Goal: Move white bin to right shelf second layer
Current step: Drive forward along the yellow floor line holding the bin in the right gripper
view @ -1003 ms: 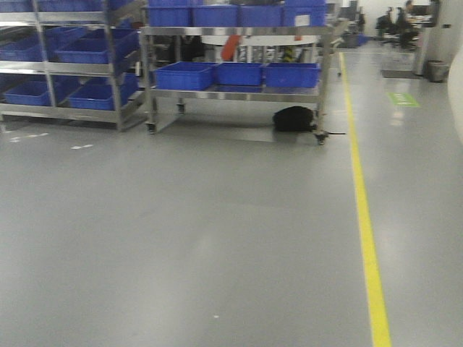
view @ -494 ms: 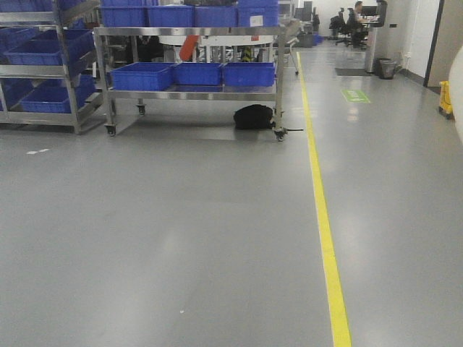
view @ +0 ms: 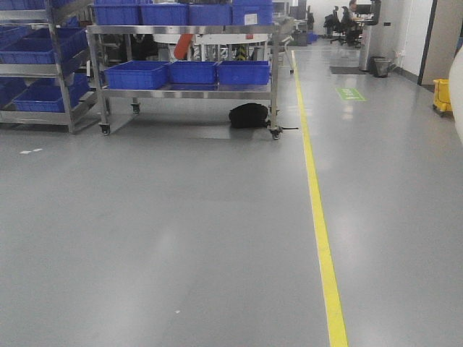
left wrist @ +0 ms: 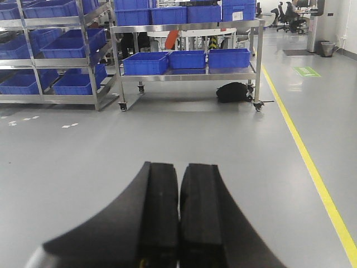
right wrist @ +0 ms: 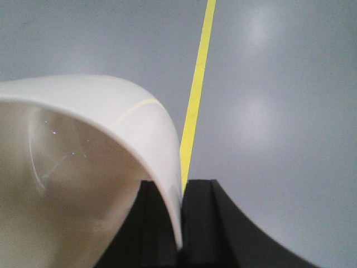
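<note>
Right wrist-mounted view is filled by the white bin point(right wrist: 83, 167), its glossy cream wall curving up from the lower left, mouth towards the camera. The right gripper point(right wrist: 181, 190) has its jaws closed narrowly on the bin's rim wall, one black finger inside and one outside. The bin is held above the grey floor point(right wrist: 279, 84), with the yellow floor line point(right wrist: 196, 95) running away behind it. In the left wrist-mounted view the left gripper point(left wrist: 179, 173) has its two black pads pressed together with nothing between them. Ahead stands a steel cart on castors point(view: 184, 92) carrying blue crates point(view: 136, 74), with a black bag point(view: 248, 115) on the floor under it. A steel rack point(view: 61, 69) with more blue crates stands just to the left of the cart.
</note>
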Controlling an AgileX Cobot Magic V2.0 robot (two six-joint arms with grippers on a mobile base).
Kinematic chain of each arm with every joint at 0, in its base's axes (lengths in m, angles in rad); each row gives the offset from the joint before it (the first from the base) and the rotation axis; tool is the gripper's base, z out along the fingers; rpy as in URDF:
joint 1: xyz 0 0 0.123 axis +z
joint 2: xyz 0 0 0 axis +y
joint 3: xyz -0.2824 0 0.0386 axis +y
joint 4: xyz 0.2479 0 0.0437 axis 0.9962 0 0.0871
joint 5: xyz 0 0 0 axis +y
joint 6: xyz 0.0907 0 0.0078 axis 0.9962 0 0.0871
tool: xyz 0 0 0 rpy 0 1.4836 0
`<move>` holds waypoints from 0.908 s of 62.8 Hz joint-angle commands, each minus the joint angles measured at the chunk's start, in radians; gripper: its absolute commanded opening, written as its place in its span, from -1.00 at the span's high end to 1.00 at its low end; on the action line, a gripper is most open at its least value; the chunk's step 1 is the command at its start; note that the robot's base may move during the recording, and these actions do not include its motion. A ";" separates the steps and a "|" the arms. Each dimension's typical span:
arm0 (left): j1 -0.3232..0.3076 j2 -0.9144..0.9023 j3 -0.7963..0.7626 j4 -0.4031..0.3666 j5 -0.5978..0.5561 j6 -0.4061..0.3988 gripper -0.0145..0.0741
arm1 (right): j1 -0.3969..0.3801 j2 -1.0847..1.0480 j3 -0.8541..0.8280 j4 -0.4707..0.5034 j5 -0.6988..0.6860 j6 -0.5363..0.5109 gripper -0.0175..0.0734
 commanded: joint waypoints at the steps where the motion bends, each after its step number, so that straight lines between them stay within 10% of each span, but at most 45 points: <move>1: -0.008 -0.013 0.037 -0.006 -0.084 -0.003 0.48 | -0.006 0.002 -0.029 0.001 -0.093 -0.002 0.49; 57: -0.008 -0.013 0.037 -0.006 -0.084 -0.003 0.48 | -0.006 0.002 -0.029 0.001 -0.093 -0.002 0.49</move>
